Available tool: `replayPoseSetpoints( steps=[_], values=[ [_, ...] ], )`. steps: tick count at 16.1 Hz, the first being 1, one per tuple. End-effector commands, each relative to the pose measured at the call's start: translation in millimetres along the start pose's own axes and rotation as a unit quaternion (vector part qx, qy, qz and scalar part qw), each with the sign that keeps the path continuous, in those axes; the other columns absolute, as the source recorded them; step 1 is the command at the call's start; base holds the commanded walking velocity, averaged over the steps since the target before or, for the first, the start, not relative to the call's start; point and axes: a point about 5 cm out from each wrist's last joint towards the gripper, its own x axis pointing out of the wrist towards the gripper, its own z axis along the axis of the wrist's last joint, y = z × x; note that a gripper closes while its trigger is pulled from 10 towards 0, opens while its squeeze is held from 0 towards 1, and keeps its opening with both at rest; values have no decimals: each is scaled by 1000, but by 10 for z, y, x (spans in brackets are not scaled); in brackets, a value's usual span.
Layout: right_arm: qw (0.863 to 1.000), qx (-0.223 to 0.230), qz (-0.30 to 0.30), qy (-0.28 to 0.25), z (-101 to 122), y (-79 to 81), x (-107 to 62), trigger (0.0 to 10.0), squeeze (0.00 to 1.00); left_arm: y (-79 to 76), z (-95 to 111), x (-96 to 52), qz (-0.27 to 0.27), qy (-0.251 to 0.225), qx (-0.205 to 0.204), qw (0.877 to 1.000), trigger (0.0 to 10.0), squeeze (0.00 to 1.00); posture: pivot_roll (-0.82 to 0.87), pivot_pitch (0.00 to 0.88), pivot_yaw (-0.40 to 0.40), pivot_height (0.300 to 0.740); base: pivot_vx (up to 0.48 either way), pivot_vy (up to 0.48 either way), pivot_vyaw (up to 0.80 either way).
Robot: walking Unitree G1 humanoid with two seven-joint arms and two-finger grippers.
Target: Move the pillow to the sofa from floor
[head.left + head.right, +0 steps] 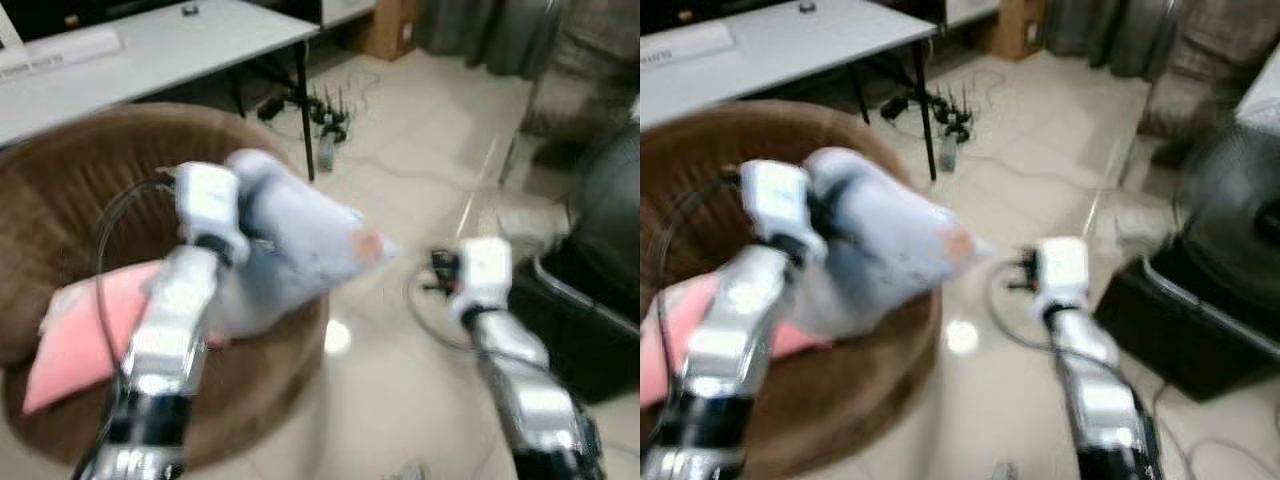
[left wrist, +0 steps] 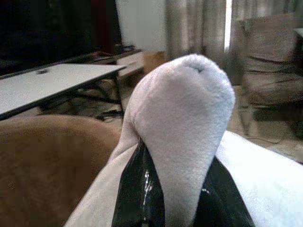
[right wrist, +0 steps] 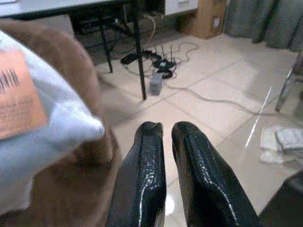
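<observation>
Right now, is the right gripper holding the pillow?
No. The right gripper is over bare floor, beside the pillow; the left gripper holds it.

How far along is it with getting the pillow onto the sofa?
Done: the pale blue pillow is off the floor. In hand: the left gripper pinches a fold of it, holding it above the brown sofa, beside a pink pillow. Left: lowering and releasing. The right gripper hangs shut, holding nothing.
</observation>
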Motion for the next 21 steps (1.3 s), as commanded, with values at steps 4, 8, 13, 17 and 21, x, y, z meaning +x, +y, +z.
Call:
replayPoseSetpoints(
  steps=[4,8,13,17,21],
  values=[
    [1000,2,26,-14,59,141,24,10000,0,144,154,-29,22,-35,18,999,10000,0,-17,0,62,740,480,0,0],
    [998,-18,50,-17,79,187,23,10000,0,187,143,-10,43,-21,13,999,10000,0,-18,0,62,740,326,0,0],
    [999,4,40,-11,49,187,16,10000,0,302,161,19,68,-14,35,997,10000,0,-10,0,53,740,0,0,160],
    [998,-4,56,-14,84,207,24,10000,0,450,237,181,67,-8,71,995,10000,0,-8,0,47,740,0,0,0],
    [997,-12,80,-17,113,264,25,10000,0,570,232,414,14,12,102,995,10000,0,-12,0,38,740,0,0,0]
  ],
)
